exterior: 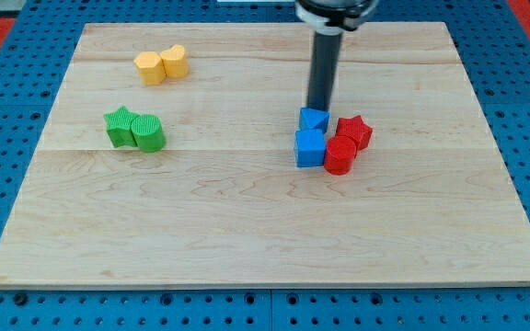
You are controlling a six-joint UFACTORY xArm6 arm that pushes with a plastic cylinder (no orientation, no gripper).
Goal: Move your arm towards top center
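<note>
My dark rod comes down from the view's top centre, and my tip (318, 108) rests on the wooden board just above the blue blocks. A small blue block (315, 119) sits right below the tip, touching or nearly touching it. A blue cube (309, 147) lies just below that. A red star (354, 131) and a red cylinder (339, 154) sit against the blue blocks on their right.
A green star (119, 125) and a green cylinder (148, 133) stand together at the view's left. A yellow hexagon-like block (149, 67) and a yellow heart-shaped block (175, 61) sit at the upper left. The wooden board (265, 230) lies on a blue perforated table.
</note>
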